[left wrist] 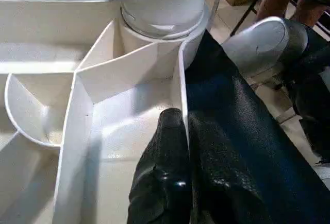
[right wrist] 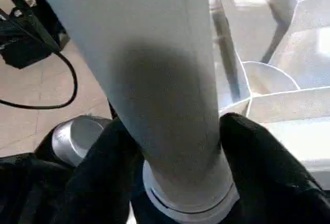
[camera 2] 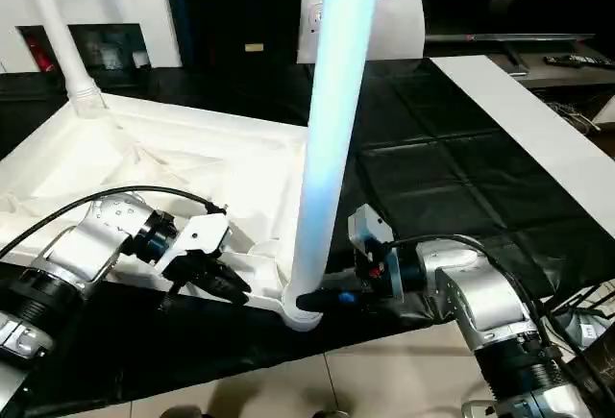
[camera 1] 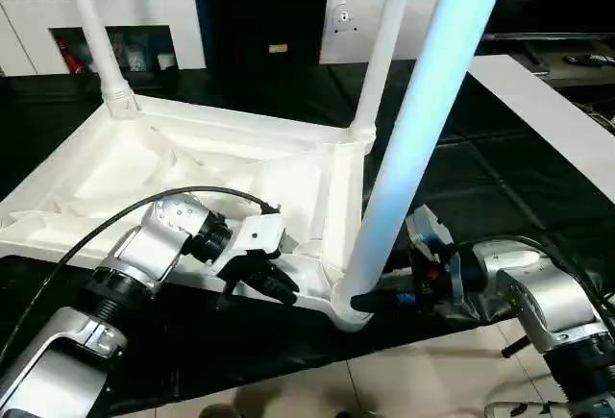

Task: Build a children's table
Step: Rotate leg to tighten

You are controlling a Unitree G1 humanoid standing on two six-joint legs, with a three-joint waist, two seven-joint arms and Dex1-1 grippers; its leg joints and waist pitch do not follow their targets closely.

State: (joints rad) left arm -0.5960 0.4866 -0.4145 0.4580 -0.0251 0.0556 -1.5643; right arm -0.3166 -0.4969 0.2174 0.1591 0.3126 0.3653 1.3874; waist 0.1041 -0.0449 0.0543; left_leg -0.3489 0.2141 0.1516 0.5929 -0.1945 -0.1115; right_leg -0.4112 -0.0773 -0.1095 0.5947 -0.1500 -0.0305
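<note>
Tabletop: you see the white plastic tabletop [camera 1: 192, 173] lying upside down on the black sheet [camera 1: 500, 197], its ribbed underside facing up, with thin straight ribs and a curved wall near the corner.
Near leg: a long, smooth, round white leg [camera 1: 423, 130] stands upright in the round socket at the near corner, just in front of you; its top is cut off by the picture edge.
Other legs: a second leg [camera 1: 96, 34] rises from the far left corner and a third leg [camera 1: 384, 43] from the far right corner, both running out of view above.
Right gripper: your right gripper [right wrist: 175, 147] is clamped on the near leg just above its socket, one black finger on each side of the shaft.
Left gripper: your left gripper [left wrist: 186, 147] pinches the thin upright rim of the tabletop close to that same corner, one finger inside the rim and one outside, over the sheet.
Surroundings: white cabinets [camera 1: 106, 14] stand behind on the left, a flat white board [camera 1: 557, 120] lies on the right, and tiled floor [camera 1: 413, 380] shows nearest you.
In the way: the near leg hides part of the third leg's socket area and the far right rim.
Hard to make out: the fourth corner is not clear in these views.
</note>
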